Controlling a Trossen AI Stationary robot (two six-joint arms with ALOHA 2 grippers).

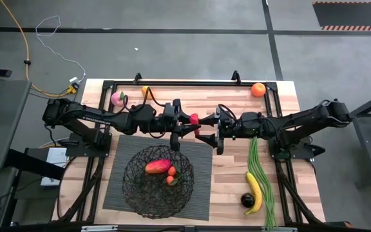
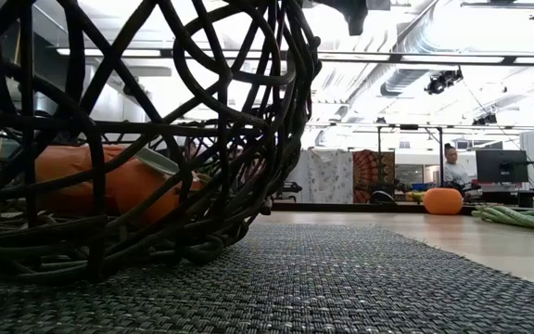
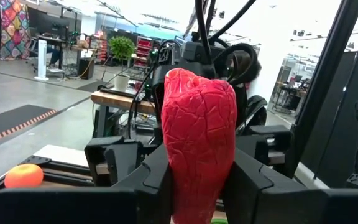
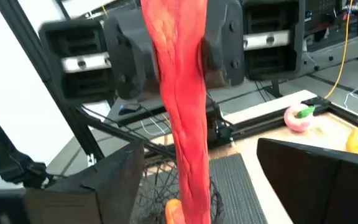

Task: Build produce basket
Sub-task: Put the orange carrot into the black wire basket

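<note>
Handover above the counter, at one o'clock of the round black wire-mesh basket (image 1: 158,182). Left jaws pinch the wrinkled red toy pepper (image 3: 199,134) at its base; right jaws spread, clear of it. Pepper appears light, stiff, ridged; best taken across its narrow middle.

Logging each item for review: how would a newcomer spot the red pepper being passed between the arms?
Find the wire basket on the dark mat, then look past its far rim to where both arms meet. The red pepper hangs there in the left tool: the only produce off the table, unlike the one in the basket.
</note>
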